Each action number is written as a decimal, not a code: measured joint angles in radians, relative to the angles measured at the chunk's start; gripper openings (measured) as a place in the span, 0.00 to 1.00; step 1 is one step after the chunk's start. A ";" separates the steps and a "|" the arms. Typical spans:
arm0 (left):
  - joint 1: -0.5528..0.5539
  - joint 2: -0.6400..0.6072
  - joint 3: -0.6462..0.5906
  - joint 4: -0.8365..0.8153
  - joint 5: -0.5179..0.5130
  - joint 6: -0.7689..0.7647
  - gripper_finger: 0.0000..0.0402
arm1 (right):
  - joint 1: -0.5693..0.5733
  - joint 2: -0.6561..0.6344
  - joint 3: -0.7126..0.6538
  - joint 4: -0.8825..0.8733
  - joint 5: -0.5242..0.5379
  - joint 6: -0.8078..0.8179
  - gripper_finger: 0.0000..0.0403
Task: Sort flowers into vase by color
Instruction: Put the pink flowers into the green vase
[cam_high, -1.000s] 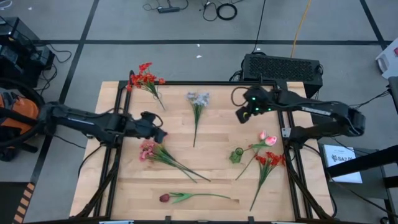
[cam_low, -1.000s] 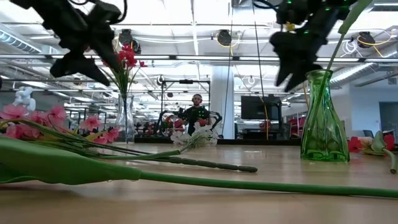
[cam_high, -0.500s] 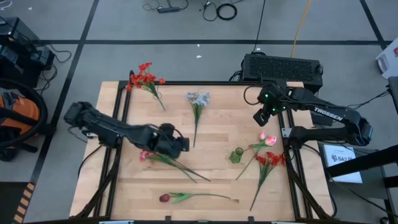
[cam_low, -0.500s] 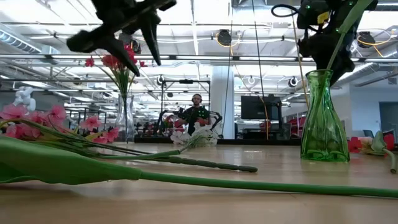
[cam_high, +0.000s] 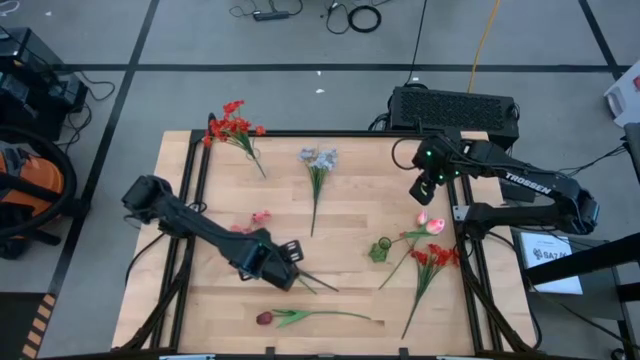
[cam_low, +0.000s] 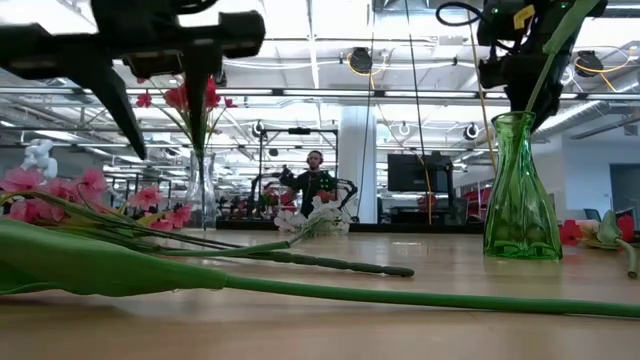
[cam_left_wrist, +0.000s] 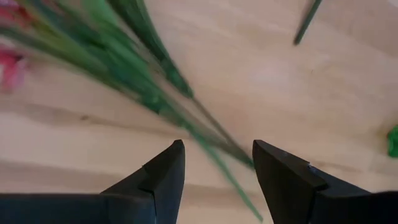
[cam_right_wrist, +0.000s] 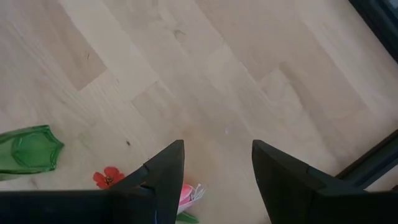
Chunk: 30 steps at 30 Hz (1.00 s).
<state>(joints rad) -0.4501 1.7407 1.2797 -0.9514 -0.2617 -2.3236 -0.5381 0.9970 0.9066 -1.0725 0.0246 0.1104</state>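
Left tool fingers spread, over pink flowers, hiding most stems; right tool released, idle.

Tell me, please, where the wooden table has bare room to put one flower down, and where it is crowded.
Bare wood lies between the pale grey-blue flower bunch and the open right gripper, and at the wooden table's near-left corner. It is crowded around the green glass vase with the red flowers, and where the open left gripper hovers over the pink flower stems.

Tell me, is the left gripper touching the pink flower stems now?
Apart. In the left wrist view, the open left gripper hangs above the pink flower stems, with wood visible between its fingertips.
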 joint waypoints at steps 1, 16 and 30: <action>0.005 0.006 0.000 0.000 -0.002 0.000 0.48 | 0.000 0.000 0.000 0.006 0.000 0.000 0.45; 0.051 0.110 -0.011 0.053 0.023 -0.025 0.48 | 0.000 0.001 0.000 0.030 0.000 -0.003 0.45; 0.103 0.137 -0.012 0.107 0.106 -0.029 0.48 | 0.000 0.001 0.000 0.029 0.000 -0.019 0.45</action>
<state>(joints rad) -0.3470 1.8778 1.2678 -0.8442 -0.1553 -2.3527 -0.5381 0.9981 0.9066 -1.0435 0.0250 0.0918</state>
